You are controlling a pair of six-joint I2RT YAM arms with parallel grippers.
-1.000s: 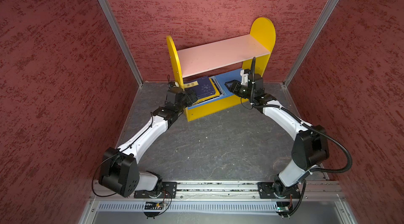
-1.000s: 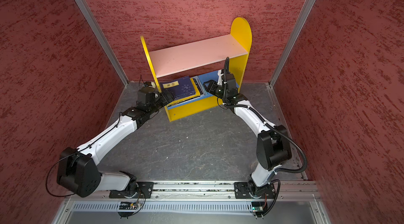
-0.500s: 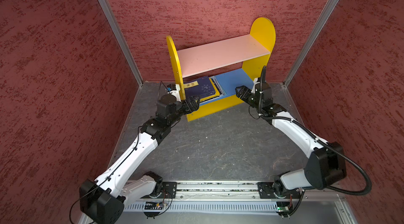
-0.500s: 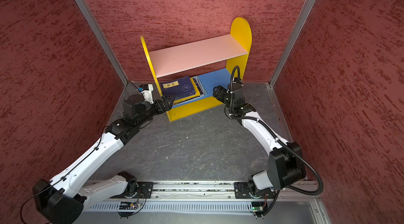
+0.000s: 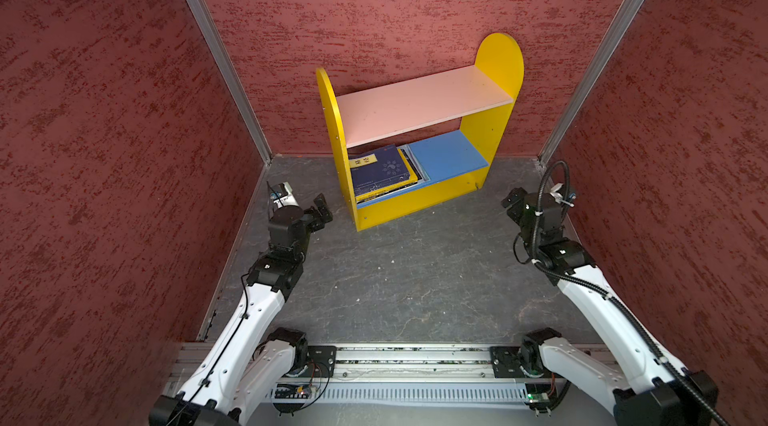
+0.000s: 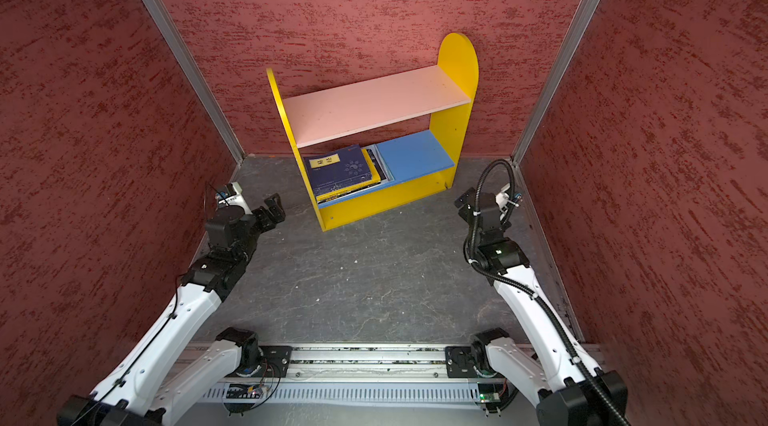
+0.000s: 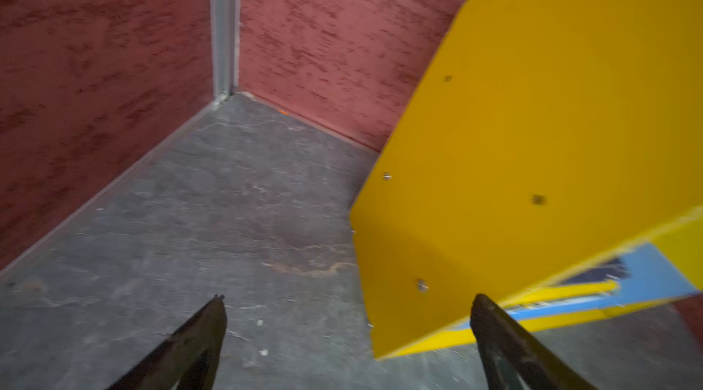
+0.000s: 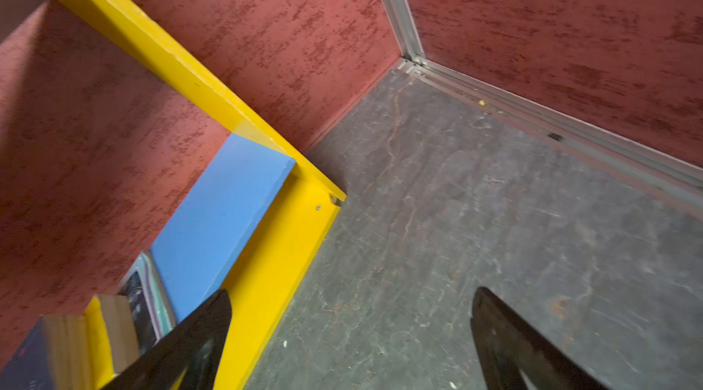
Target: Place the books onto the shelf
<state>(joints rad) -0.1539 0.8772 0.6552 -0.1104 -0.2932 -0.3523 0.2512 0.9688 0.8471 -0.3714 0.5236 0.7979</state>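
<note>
The books (image 5: 384, 172) lay stacked flat at the left end of the blue lower board (image 5: 451, 156) of the shelf (image 5: 424, 106), centre frame in both top views, while the left claw (image 7: 347, 302) and right claw (image 8: 350, 295) gaped wide and empty.

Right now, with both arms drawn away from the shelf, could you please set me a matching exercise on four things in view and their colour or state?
Things:
1. upper board
2. lower board
3. top book
4. left gripper

Descriptions:
A. navy with a yellow label
B. open, holding nothing
C. pale pink
D. blue, partly covered

Pairs: 1-C; 2-D; 3-A; 4-B
</note>
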